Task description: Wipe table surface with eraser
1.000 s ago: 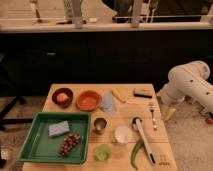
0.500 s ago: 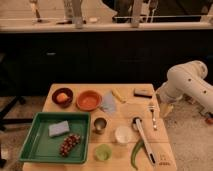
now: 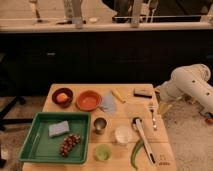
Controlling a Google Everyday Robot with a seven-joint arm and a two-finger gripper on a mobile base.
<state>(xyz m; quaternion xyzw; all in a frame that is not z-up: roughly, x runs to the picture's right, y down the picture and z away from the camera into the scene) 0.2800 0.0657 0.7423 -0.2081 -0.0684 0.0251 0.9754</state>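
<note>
The eraser (image 3: 142, 92), a small dark block, lies near the back right edge of the wooden table (image 3: 127, 109). My white arm (image 3: 192, 86) reaches in from the right, beside the table. My gripper (image 3: 161, 98) is at the arm's end, just right of the eraser and off the table's right edge, not touching it.
On the table are a green tray (image 3: 37, 147) holding a blue sponge (image 3: 59, 128) and grapes (image 3: 69, 144), a bowl with an orange (image 3: 62, 97), an orange plate (image 3: 88, 100), a metal cup (image 3: 100, 124), a white cup (image 3: 122, 134), a fork (image 3: 152, 116) and a green pepper (image 3: 136, 152). A dark counter stands behind.
My arm has tilted slightly, bringing its end closer to the table's right edge and the eraser. Nothing on the table has moved.
</note>
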